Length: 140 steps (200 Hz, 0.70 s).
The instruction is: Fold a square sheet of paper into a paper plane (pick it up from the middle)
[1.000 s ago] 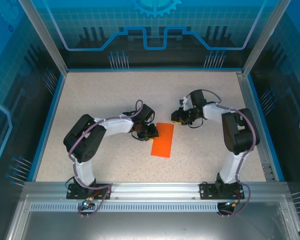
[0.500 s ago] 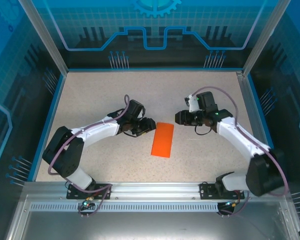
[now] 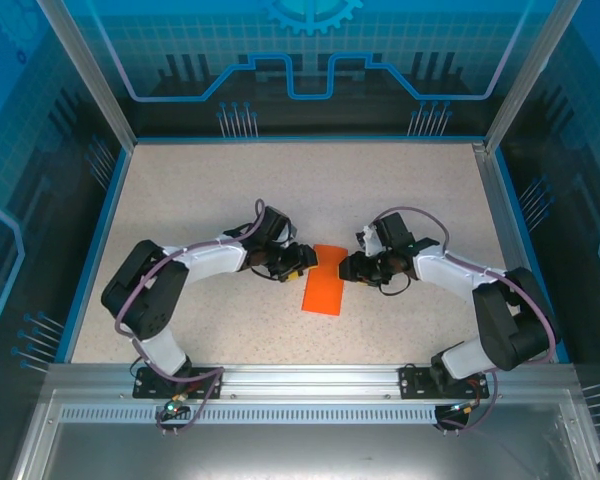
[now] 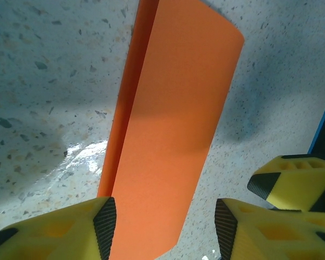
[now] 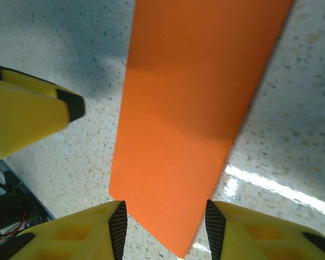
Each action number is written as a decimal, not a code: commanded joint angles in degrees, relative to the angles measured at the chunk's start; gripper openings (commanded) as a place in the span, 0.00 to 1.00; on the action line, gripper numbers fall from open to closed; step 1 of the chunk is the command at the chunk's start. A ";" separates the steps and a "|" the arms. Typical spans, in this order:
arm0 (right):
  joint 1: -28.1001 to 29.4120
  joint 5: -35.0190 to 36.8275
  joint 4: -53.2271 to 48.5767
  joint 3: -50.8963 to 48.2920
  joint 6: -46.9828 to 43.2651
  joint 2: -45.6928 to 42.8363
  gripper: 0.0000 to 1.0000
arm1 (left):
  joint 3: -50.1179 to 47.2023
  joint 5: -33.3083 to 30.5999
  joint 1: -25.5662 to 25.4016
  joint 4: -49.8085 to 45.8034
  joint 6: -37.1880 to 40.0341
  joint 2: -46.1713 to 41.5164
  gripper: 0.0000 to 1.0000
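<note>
Paper sheet (image 3: 326,280) folded to narrow orange rectangle, flat on table (image 3: 200,190), under-layer edge showing. Left gripper (image 3: 301,261), right gripper (image 3: 348,268) flanking far end, jaws spread, empty.

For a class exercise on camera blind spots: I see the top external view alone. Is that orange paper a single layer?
Observer: No. The left wrist view shows the square sheet of paper folded, a second layer's edge along one side.
Operator: Is the left pincer open?
Observer: Yes, the left pincer is open, the paper's end between its fingertips.
Operator: The right?
Observer: The right pincer is open too, a paper corner between its fingertips.
</note>
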 commanded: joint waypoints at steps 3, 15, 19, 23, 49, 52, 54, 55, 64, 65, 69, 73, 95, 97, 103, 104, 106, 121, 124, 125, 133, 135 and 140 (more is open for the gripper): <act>1.17 0.70 2.34 -1.17 1.40 0.73 0.46 | 0.41 2.45 -0.41 0.27 0.22 1.69 0.53; 1.17 0.12 3.12 -1.34 1.57 0.91 0.46 | 1.02 2.57 -0.59 -0.31 0.79 2.75 0.53; 1.18 -0.03 3.42 -1.37 1.57 0.92 0.46 | 1.25 2.63 -0.69 -0.60 0.96 3.16 0.53; 1.17 -0.06 3.56 -1.37 1.66 0.99 0.46 | 1.60 2.53 -0.78 -0.98 1.29 3.52 0.53; 1.26 0.09 3.76 -1.43 1.67 1.18 0.46 | 3.44 2.30 -1.85 -2.85 2.80 5.51 0.52; 1.26 0.07 3.77 -1.42 1.66 1.18 0.46 | 3.64 2.32 -1.91 -2.90 2.98 5.60 0.51; 1.26 0.11 3.77 -1.43 1.66 1.22 0.46 | 3.73 2.32 -2.00 -2.92 3.05 5.77 0.51; 1.26 0.07 3.81 -1.43 1.66 1.25 0.46 | 3.80 2.31 -2.09 -2.93 3.09 5.80 0.51; 1.26 -0.04 4.01 -1.39 1.68 1.35 0.47 | 4.29 2.40 -2.44 -3.29 3.43 6.27 0.50; 1.26 -0.05 4.02 -1.41 1.67 1.35 0.47 | 4.35 2.39 -2.44 -3.34 3.42 6.31 0.50; 1.26 -0.09 4.12 -1.51 1.67 1.42 0.47 | 4.53 2.38 -2.52 -3.39 3.40 6.48 0.49; 1.26 -0.16 4.23 -1.55 1.66 1.51 0.47 | 4.62 2.52 -2.61 -3.40 3.45 6.65 0.48; 1.26 -0.31 4.29 -1.60 1.71 1.88 0.47 | 4.77 2.08 -2.70 -3.70 3.51 6.97 0.47; 1.26 -0.32 4.30 -1.61 1.74 1.88 0.47 | 4.76 2.04 -2.64 -3.66 3.49 6.97 0.46; 1.24 -0.32 4.38 -1.61 1.75 1.93 0.47 | 4.63 2.01 -2.62 -3.61 3.50 6.99 0.46; 1.25 -0.28 4.38 -1.61 1.75 1.95 0.47 | 4.60 2.02 -2.67 -3.59 3.49 6.98 0.46; 1.26 -0.31 4.39 -1.68 1.75 1.97 0.47 | 4.59 1.98 -2.65 -3.57 3.53 6.97 0.46; 1.26 -0.35 4.56 -1.71 1.67 1.97 0.47 | 4.32 2.33 -2.69 -3.14 3.27 6.74 0.45; 1.26 -0.40 4.56 -1.70 1.66 1.93 0.47 | 4.32 2.23 -2.71 -3.19 3.20 6.67 0.45; 1.26 -0.36 4.56 -1.70 1.66 1.99 0.47 | 4.32 2.22 -2.66 -3.20 3.21 6.64 0.45; 1.27 -0.38 4.56 -1.74 1.66 2.06 0.47 | 4.10 2.04 -2.71 -3.14 3.13 6.27 0.45; 1.26 -0.40 4.56 -1.73 1.66 2.06 0.47 | 4.06 2.03 -2.69 -3.11 3.13 6.16 0.45; 1.26 -0.45 4.64 -1.81 1.69 2.06 0.47 | 3.90 1.87 -2.62 -2.95 3.07 6.00 0.45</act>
